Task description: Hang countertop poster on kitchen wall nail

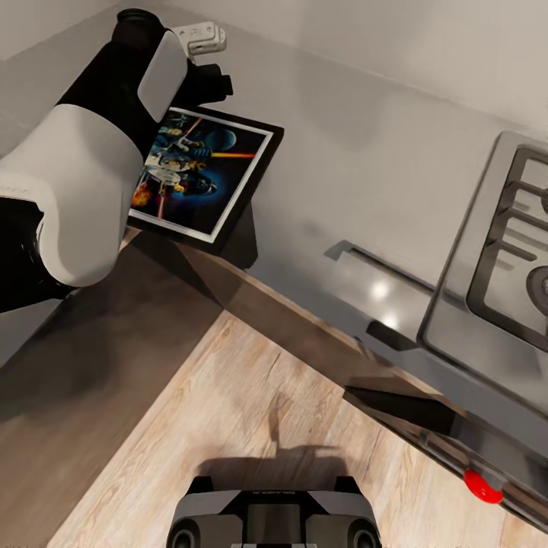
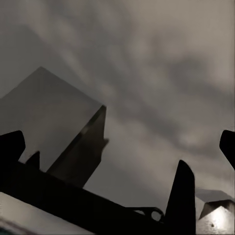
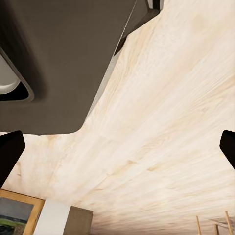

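The poster [image 1: 199, 173], black-framed with space artwork, sits at the front edge, on the left part of the light grey kitchen countertop [image 1: 358, 160], one corner jutting past the counter's front edge over a dark shadow. My left arm reaches across it, and my left gripper [image 1: 209, 82] is at the poster's far edge. In the left wrist view the left gripper [image 2: 117, 147] has its fingertips [image 2: 11, 146] wide apart, open, with a dark frame edge [image 2: 73, 196] close below them. My right gripper [image 3: 117, 152] is open over wooden floor, holding nothing.
A steel gas hob [image 1: 498, 274] with black grates takes up the counter's right end, and a red knob [image 1: 482, 485] shows on the cabinet front below. A white fixture [image 1: 199, 36] sits by the wall behind the poster. My base [image 1: 274, 517] stands on the wood floor [image 1: 251, 411].
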